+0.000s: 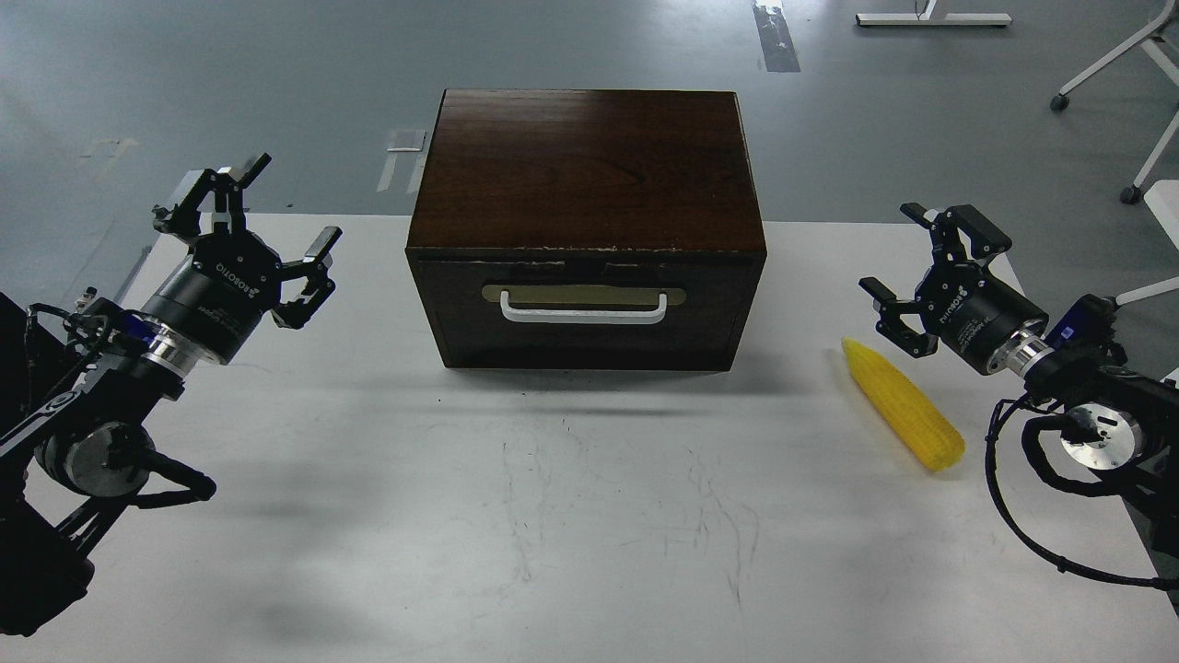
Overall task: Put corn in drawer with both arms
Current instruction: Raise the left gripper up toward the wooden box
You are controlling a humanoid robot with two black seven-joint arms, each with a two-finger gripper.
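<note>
Nothing begun yet, by the look of it: drawer (586, 308) fully closed in the dark brown wooden box (587, 170), corn cob (903, 402) loose on the white worktop (553, 516).

Step in hand, as judged: open drawer with one arm, fetch corn with the other. Left claw (247, 221) better placed for the white bar handle (583, 311); best to come in level with the bar, fingers above and below it, then pull straight back toward the near edge. Box looks free-standing and may slide with the pull; slow draw advised. Chipped top edge of drawer front worth noting, could snag.

Right claw (926, 276): fingers spread apart, holding nothing, raised off the worktop. Left claw likewise spread wide, empty, hovering to the left of the box and apart from it.

Corn lies to the right of the box, clear of it, tapered tip pointing up-left toward the box, blunt end nearer the front edge. Sits just below and in front of the right claw, near but not touching. Grip across the cob's thick middle, fingers square to its long axis, to stop rolling.
</note>
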